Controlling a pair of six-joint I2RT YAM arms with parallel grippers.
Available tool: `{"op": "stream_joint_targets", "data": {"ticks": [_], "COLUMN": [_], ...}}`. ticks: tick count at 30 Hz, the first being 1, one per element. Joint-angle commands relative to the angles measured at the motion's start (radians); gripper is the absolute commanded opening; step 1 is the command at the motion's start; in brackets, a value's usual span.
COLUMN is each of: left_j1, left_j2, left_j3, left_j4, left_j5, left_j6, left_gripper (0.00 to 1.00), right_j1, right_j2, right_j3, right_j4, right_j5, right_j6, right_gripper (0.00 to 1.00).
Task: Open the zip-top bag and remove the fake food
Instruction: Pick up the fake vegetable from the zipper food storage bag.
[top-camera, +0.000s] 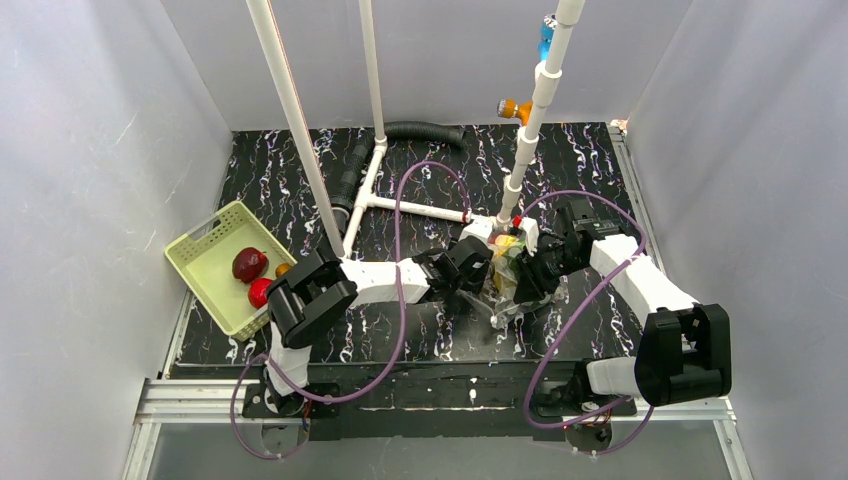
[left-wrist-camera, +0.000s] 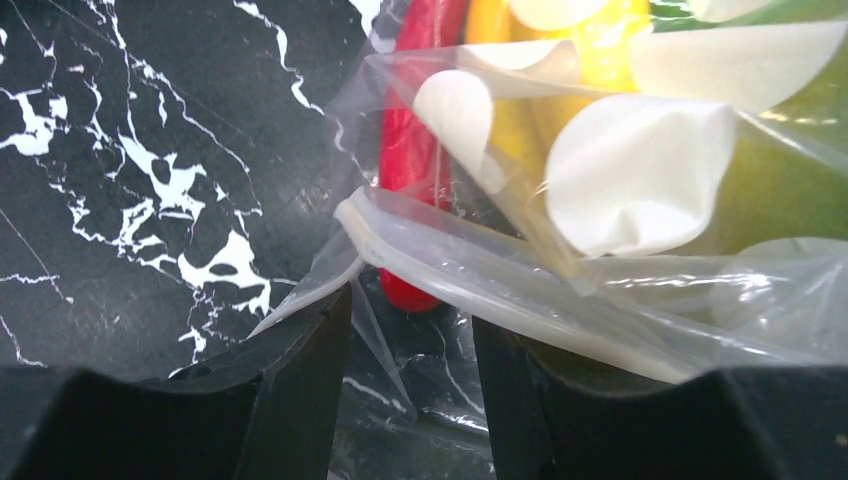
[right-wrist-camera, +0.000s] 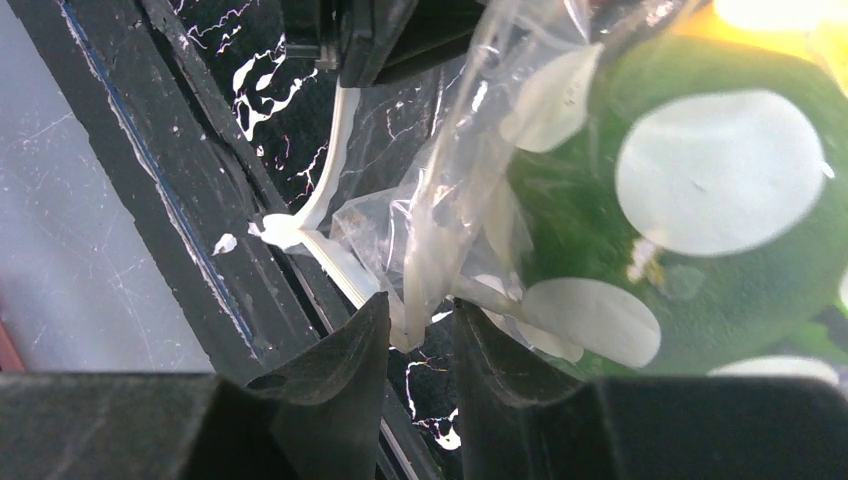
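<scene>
The zip-top bag (top-camera: 508, 272), clear with pale round dots, sits on the dark marbled table between my two grippers. Through it I see fake food: a red chili (left-wrist-camera: 415, 150), a yellow banana (left-wrist-camera: 590, 45) and a green piece (right-wrist-camera: 700, 250). My left gripper (left-wrist-camera: 410, 320) is open, its jaws well apart; the bag's zip rim (left-wrist-camera: 470, 265) lies across the fingertips and thin film hangs in the gap. My right gripper (right-wrist-camera: 422, 310) is narrowly open, and a fold of the bag's edge (right-wrist-camera: 425, 280) hangs between its tips without being clamped.
A pale green perforated basket (top-camera: 200, 262) stands at the left table edge, holding a dark red round fruit (top-camera: 248, 264), a red one (top-camera: 260, 292) and a small orange piece (top-camera: 283, 269). White pipes (top-camera: 400, 205) and a black hose (top-camera: 425, 131) lie behind the bag.
</scene>
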Motion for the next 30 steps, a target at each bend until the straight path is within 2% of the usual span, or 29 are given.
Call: {"op": "stream_joint_targets", "data": {"ticks": [1,16,24,30], "left_j1": [0.008,0.004,-0.008,-0.012], "left_j2": [0.027,-0.023,-0.069,-0.05], "left_j3": [0.045,-0.082,-0.144,-0.134], "left_j4": [0.045,0.273,0.375,0.431], "left_j5": [-0.074,-0.036,-0.021,0.057], "left_j6": [-0.003,0.019,0.062,0.126], "left_gripper": [0.47,0.42,0.44,0.45], "right_j1": [0.005,0.005,0.005,0.006], "right_j2": [-0.008,-0.004,-0.005,-0.005], "right_j3": [0.035,0.035,0.035,0.035], "right_j4": [-0.015,-0.017,-0.016,-0.018], "right_j5": [-0.017,-0.017,-0.017,-0.019], "right_j6": [-0.01,-0.012,-0.012,-0.011], "right_gripper": [0.36,0.36,0.36,0.36]}}
